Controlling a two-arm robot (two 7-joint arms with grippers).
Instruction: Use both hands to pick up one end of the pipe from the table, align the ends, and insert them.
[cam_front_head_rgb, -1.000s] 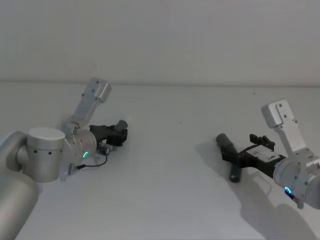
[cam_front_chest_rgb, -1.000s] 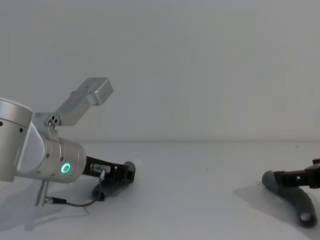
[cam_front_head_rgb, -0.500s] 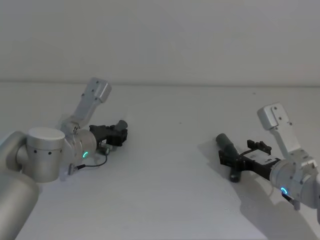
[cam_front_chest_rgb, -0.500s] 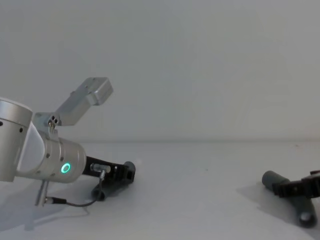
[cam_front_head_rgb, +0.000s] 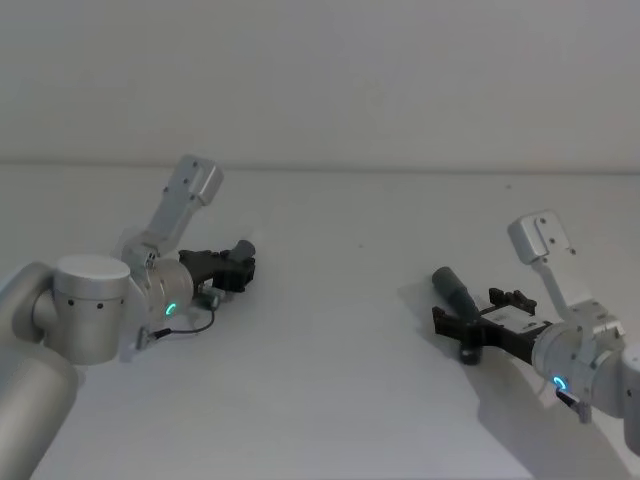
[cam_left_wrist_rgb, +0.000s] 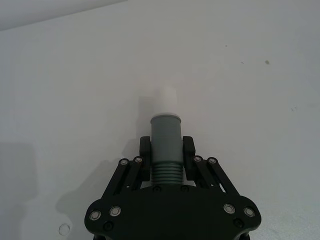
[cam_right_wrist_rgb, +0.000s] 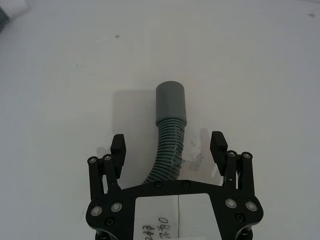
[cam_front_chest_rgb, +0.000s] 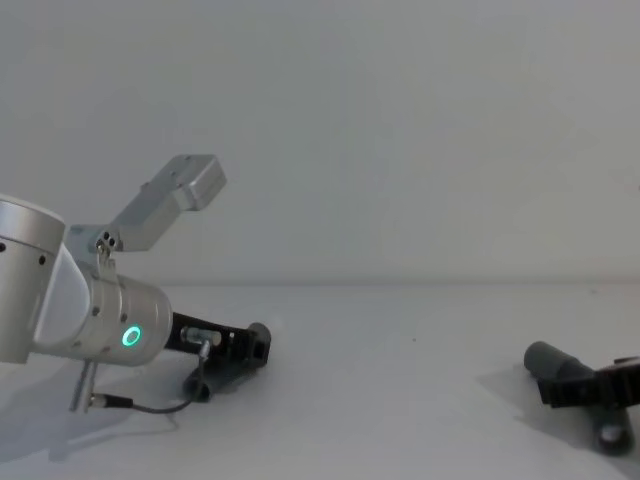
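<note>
Since a second ago the right arm has dropped lower and slid a little toward 9 o'clock in the head view, while the left arm and both pipe pieces sit where they were. The black plastic two-finger right pincer (cam_right_wrist_rgb: 168, 141) is low over the plain white-grey tabletop (cam_front_head_rgb: 340, 390), at about 4 o'clock in the head view. Its fingers are spread wide on either side of the ribbed bend of the short, curved, dark grey right pipe piece (cam_front_head_rgb: 455, 290), and neither finger touches it. That piece lies on the tabletop with its smooth grey collar (cam_right_wrist_rgb: 171, 104) pointing away from the pincer, toward 11 o'clock in the head view, and its other end runs back under the pincer's body. At about 9 o'clock, well apart from it, the black left pincer (cam_left_wrist_rgb: 166, 145) on the silver cylindrical wrist (cam_front_head_rgb: 150, 288) with the green ring light is clamped on the dark grey left pipe piece (cam_left_wrist_rgb: 165, 131). The fingers press its sides where the ribs meet the collar. The narrower white tip (cam_left_wrist_rgb: 166, 96) juts out beyond the collar, close above the tabletop and pointing toward 2 o'clock in the head view.
</note>
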